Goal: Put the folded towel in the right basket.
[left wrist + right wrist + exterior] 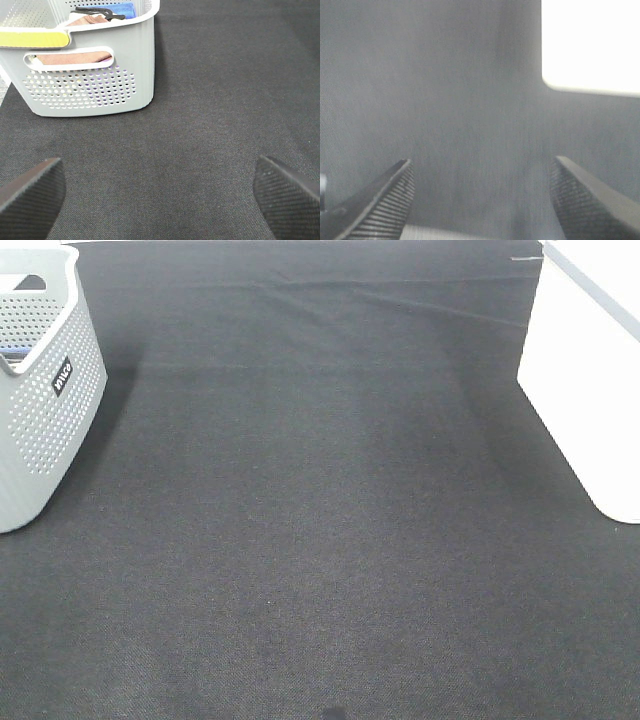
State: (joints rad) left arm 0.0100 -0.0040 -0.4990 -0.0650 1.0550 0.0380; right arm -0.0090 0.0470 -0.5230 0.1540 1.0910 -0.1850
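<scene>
A pinkish-brown folded cloth [75, 59] lies inside the grey perforated basket [135, 65]; it shows through the handle slot and over the rim. This basket stands at the far left of the exterior high view [40, 430], where the cloth is hidden. A white basket [585, 390] stands at the right edge and also shows in the right wrist view [592, 45]. My left gripper [159, 172] is open and empty, facing the grey basket from a short distance. My right gripper [482, 162] is open and empty over the dark cloth, near the white basket. Neither gripper shows in the exterior high view.
A dark cloth [320, 520] covers the table between the two baskets. The grey basket also holds a blue item [122, 9], a black strap-like item [95, 11] and a yellow strip [32, 38] along its rim.
</scene>
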